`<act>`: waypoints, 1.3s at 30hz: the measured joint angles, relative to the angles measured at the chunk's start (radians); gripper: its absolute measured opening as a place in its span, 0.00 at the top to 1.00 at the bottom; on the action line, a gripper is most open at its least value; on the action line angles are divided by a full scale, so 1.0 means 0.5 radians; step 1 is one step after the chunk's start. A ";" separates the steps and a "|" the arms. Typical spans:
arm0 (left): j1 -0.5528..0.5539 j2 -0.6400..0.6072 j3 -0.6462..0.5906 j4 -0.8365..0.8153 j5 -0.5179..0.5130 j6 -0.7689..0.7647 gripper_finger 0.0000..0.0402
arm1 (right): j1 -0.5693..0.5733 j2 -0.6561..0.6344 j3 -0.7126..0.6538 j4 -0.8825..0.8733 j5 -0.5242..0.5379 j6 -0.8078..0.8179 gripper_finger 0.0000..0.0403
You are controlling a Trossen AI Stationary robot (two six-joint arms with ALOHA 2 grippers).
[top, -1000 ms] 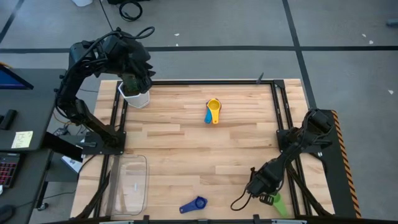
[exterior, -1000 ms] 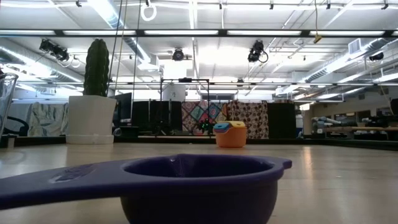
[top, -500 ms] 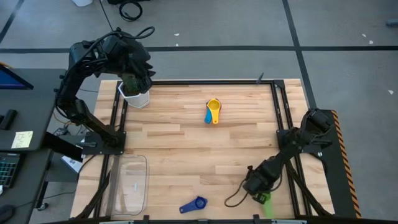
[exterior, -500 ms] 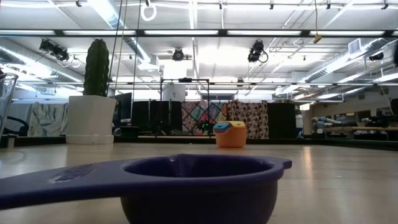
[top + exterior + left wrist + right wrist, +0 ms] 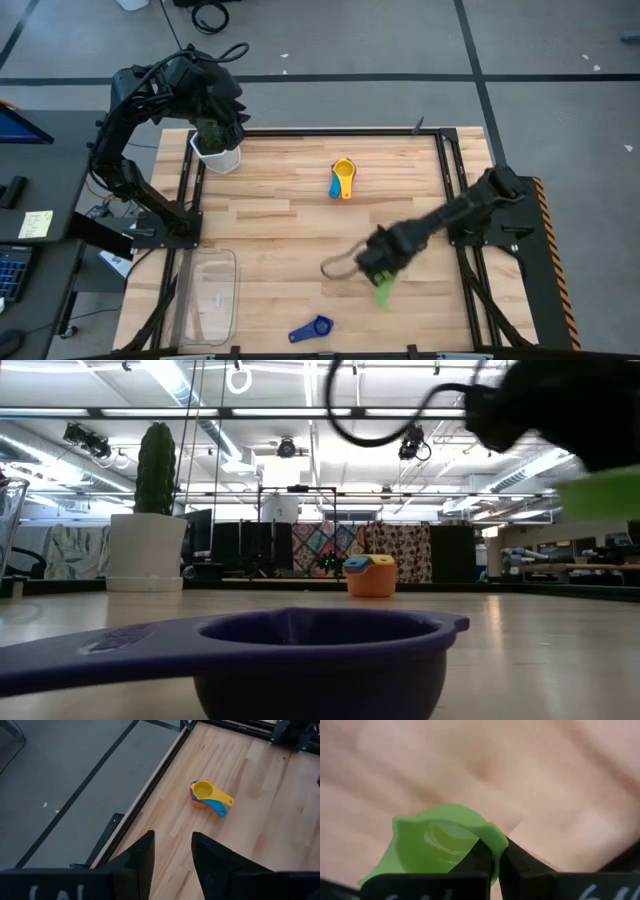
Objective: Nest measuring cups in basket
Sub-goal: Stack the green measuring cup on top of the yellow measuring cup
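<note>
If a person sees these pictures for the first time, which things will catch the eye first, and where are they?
The right gripper hangs over the middle of the table, its jaws shut on the rim of a bright green cup. Toward the far edge lies a stack of cups with a yellow one on top. A dark blue cup lies at the near edge, right of the clear basket.

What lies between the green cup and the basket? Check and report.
Nothing visible blocks the way. The right gripper is shut on the green cup, and bare table stretches from it to the basket. The dark blue cup lies nearer the table's front edge, off the line; the stacked cups sit farther back.
</note>
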 joint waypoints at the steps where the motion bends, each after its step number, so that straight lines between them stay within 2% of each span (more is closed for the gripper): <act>1: 0.000 0.000 0.000 0.000 -0.002 0.013 0.66 | -0.060 0.000 0.050 -0.064 0.032 -0.006 0.96; 7: 0.000 0.000 0.000 0.000 -0.021 0.112 0.66 | -0.455 0.001 0.330 -0.211 0.187 -0.077 0.96; 12: 0.000 0.000 0.000 0.000 -0.021 0.101 0.66 | -0.752 0.001 0.518 -0.144 0.526 -0.264 0.96; 15: 0.000 0.000 0.000 0.000 -0.021 0.101 0.66 | -0.929 0.001 0.590 -0.108 0.599 -0.300 0.96; 17: 0.000 0.000 0.000 0.000 -0.021 0.100 0.66 | -1.039 0.001 0.598 -0.052 0.599 -0.420 0.96; 20: 0.000 0.000 0.000 0.000 -0.021 0.101 0.66 | -1.168 0.003 0.604 0.078 0.586 -0.782 0.96; 30: 0.000 0.000 0.000 0.000 -0.021 0.098 0.66 | -1.562 0.011 0.604 0.196 0.331 -1.840 0.96; 39: 0.000 0.000 0.000 0.000 -0.022 -0.031 0.66 | -1.804 0.055 0.608 0.238 0.133 -2.265 0.96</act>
